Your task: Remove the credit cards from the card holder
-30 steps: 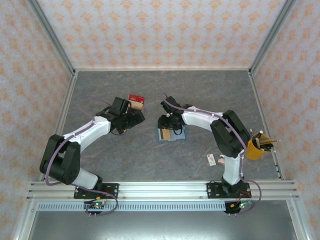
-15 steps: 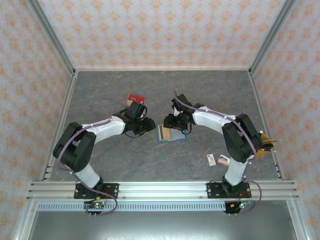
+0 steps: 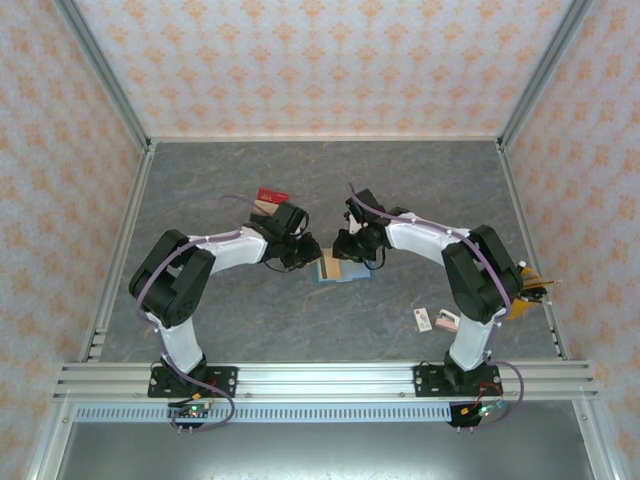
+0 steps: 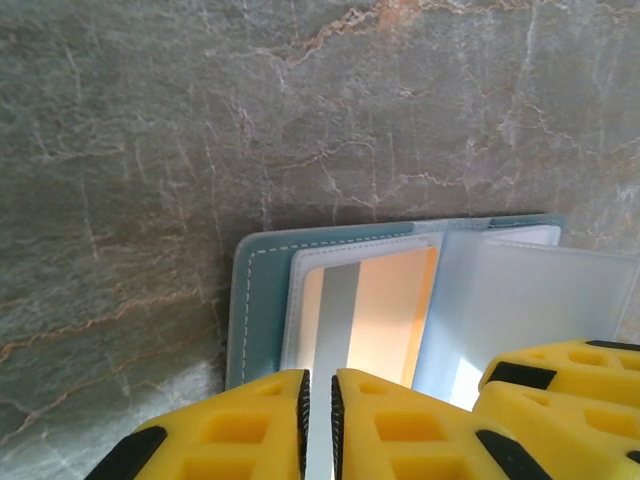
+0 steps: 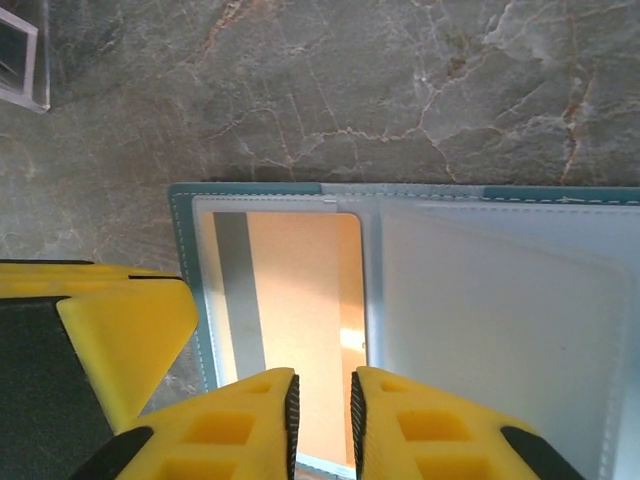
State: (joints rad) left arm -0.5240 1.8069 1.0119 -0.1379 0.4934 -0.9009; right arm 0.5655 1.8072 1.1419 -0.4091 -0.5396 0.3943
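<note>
- Clear plastic tray [image 3: 270, 201] with red and tan contents: on the grey stone-patterned table [image 3: 200, 320], left of centre toward the far edge, just beyond my left wrist.
- My left gripper [image 4: 319, 382]: yellow fingers almost together, with a thin slit between them. It sits over the left, far part of the sleeve on the holder's left half. A pale edge shows in the slit, but I can't tell if I'm clamped on it.
- Small teal-blue folding card holder [image 3: 356, 272]: lying open and flat around mid-table, under both grippers. It has a lighter blue inside, clear plastic sleeves and white stitching along the border.
- Thin orange plastic card with a grey stripe [image 5: 300, 290]: inside the left-half sleeve. The sleeve next to it looks frosted, and I can't read what's in it.
- My right gripper [image 5: 322, 382]: yellow fingers close together, with a slightly wider gap than the left. It is over the same sleeve, just beside the left gripper. The orange card shows through the gap, but I can't tell whether I'm pinching it or the sleeve.
- Small white tag with a red mark [image 3: 423, 319] and pinkish lump [image 3: 447, 321]: just beside each other toward the near edge, right of centre, next to my right arm.
- Yellow container [image 3: 522, 300]: by the right edge, mostly hidden behind my right arm.
</note>
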